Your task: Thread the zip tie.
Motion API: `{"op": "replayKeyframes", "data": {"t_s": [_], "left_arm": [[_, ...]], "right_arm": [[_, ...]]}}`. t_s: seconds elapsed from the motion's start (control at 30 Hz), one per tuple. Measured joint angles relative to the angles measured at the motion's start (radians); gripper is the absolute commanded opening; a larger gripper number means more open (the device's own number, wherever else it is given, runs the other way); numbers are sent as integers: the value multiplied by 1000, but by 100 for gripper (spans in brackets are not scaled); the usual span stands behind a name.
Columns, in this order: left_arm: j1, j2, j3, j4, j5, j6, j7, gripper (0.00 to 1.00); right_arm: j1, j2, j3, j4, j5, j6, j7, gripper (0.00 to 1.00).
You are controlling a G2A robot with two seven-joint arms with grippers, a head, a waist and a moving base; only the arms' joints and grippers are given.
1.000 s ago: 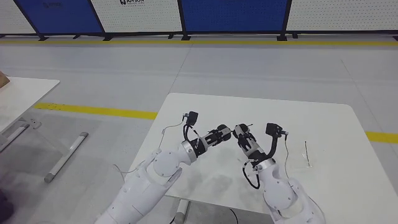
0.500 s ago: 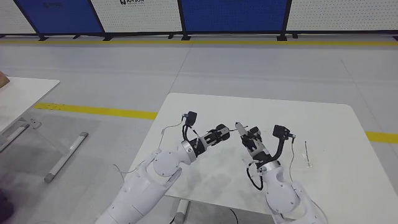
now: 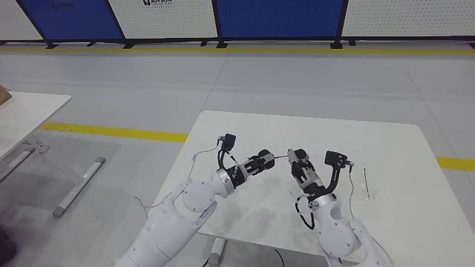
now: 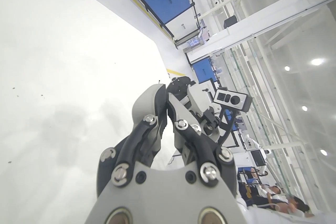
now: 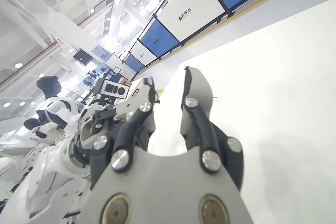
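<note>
Right tool (image 3: 295, 156) fingers apart and empty, left tool (image 3: 266, 159) fingers pressed together just beside it at 9 o'clock, zip tie (image 3: 367, 180) flat on counter (image 3: 334, 130) toward 3 o'clock of both, long axis roughly 12-to-6, right arm nearer.

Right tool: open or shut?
Open. Right tool: fingers stand well apart in its wrist view, table visible between them, nothing gripped.
</note>
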State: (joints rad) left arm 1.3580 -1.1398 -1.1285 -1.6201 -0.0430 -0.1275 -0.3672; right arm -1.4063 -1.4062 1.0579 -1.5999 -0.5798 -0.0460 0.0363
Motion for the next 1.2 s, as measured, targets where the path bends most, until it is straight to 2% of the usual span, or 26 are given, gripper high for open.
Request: {"op": "replayKeyframes", "data": {"t_s": [0.63, 0.67, 0.7, 0.77, 0.8, 0.9, 1.0, 1.07, 1.13, 1.2], "left_arm": [[6, 2, 2, -22, 15, 2, -6, 0], [6, 2, 1, -22, 15, 4, -2, 0], [6, 2, 0, -22, 14, 7, 3, 0], [5, 1, -1, -20, 14, 16, 15, 0], [5, 1, -1, -19, 13, 19, 18, 0], [4, 0, -2, -14, 10, 25, 23, 0], [3, 0, -1, -10, 7, 28, 26, 0], [3, 0, -2, -8, 5, 31, 28, 0], [2, -1, -3, -6, -1, 35, 31, 0], [1, -1, -5, -4, -8, 38, 32, 0]], "right_arm": [[6, -2, -4, 8, 4, -27, 32, 0], [7, -2, -4, 8, 8, -27, 35, 7], [8, -3, -4, 8, 13, -27, 38, 31], [9, -3, -2, 8, 21, -32, 39, 50], [8, -3, -1, 7, 22, -36, 38, 68], [4, -2, 2, 6, 21, -46, 31, 76], [0, -2, 3, 6, 19, -53, 26, 76], [-3, -2, 4, 5, 18, -56, 23, 71], [-6, -2, 5, 5, 16, -57, 15, 54], [-9, -2, 5, 5, 14, -59, 9, 46]]}}
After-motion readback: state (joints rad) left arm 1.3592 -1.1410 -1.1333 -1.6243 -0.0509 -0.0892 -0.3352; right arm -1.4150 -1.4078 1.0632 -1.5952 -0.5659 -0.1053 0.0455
